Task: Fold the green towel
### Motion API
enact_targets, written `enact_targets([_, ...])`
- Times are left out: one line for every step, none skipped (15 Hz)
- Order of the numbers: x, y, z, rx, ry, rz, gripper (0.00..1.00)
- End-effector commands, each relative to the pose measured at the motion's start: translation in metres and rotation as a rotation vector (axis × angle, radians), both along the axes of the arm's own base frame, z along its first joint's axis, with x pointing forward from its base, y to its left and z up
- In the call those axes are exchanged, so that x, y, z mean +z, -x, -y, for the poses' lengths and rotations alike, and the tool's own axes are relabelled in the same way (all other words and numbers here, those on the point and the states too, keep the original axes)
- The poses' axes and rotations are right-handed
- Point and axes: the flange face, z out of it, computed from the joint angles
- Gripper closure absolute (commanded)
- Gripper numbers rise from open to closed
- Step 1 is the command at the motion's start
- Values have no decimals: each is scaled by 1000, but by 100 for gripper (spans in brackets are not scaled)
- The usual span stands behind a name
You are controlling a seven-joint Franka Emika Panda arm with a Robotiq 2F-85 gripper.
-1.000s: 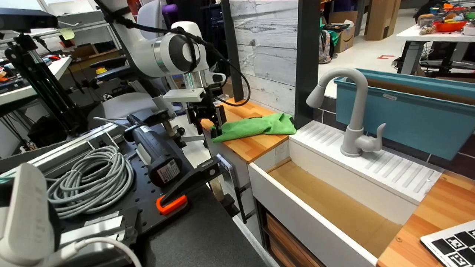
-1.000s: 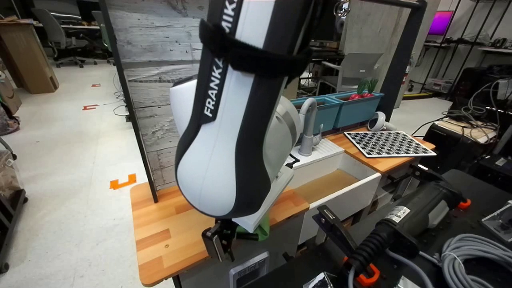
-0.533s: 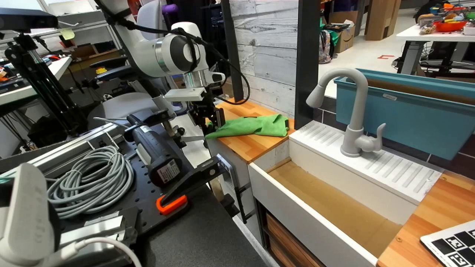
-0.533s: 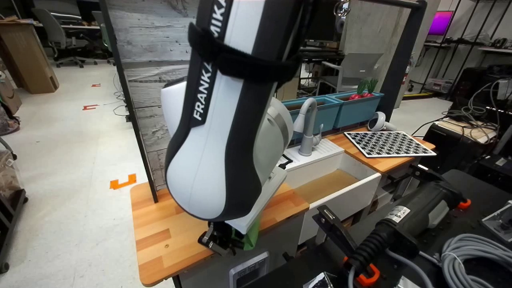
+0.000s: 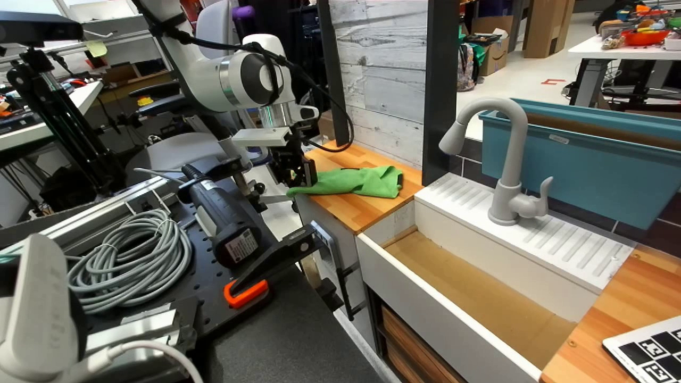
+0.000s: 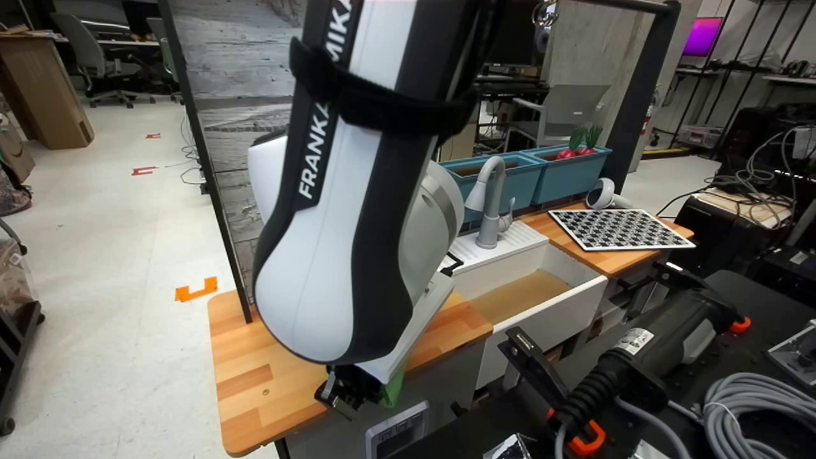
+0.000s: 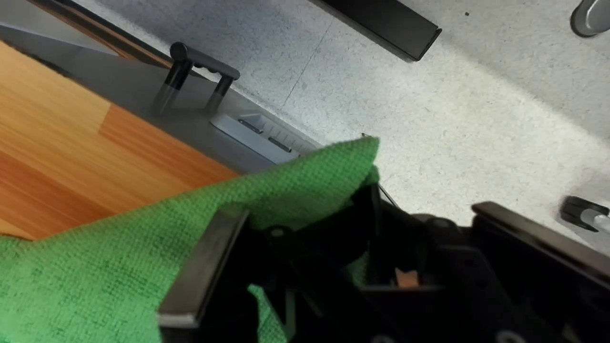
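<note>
The green towel lies as a long, rumpled strip on the wooden counter, left of the sink. Its near end reaches past the counter's front edge, where my gripper is shut on it. In the wrist view the towel runs from the lower left to a corner at the joined tips of the gripper; dark shadow hides exactly how much cloth is pinched. Mostly covered by the arm, the gripper and a small green piece of towel show in an exterior view.
Beside the towel is the white sink with a grey faucet behind it. A wood-plank panel rises at the counter's back. The bare counter ends in a front edge above the floor. A checkered board lies beyond the sink.
The jaws have closed. Gripper and towel have slid left, away from the sink, so the towel's far end has drawn back and its near end pokes further past the counter edge.
</note>
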Motion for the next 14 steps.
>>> enact_targets([23,-5,-2,-16,4,11,100])
enact_targets([29,-3,-3,-20,-1,12,100])
enact_targets([39,0,-4,-29,-2,12,100])
enact_targets([49,2,-5,-39,-7,25,100])
enact_targets([62,0,-5,-52,-17,48,100])
enact_targets([76,-3,-4,-69,-28,67,100])
enact_targets([91,-5,-3,-84,-38,83,100])
enact_targets([105,-9,-1,-98,-50,100,100])
enact_targets([118,-12,2,-113,-60,116,100])
enact_targets([128,-16,7,-129,-70,130,100])
enact_targets([138,-21,14,-160,-79,155,100])
enact_targets([144,-27,24,-180,-89,162,100])
enact_targets([149,-32,33,-191,-95,165,100])
enact_targets([152,-38,44,-206,-100,166,100])
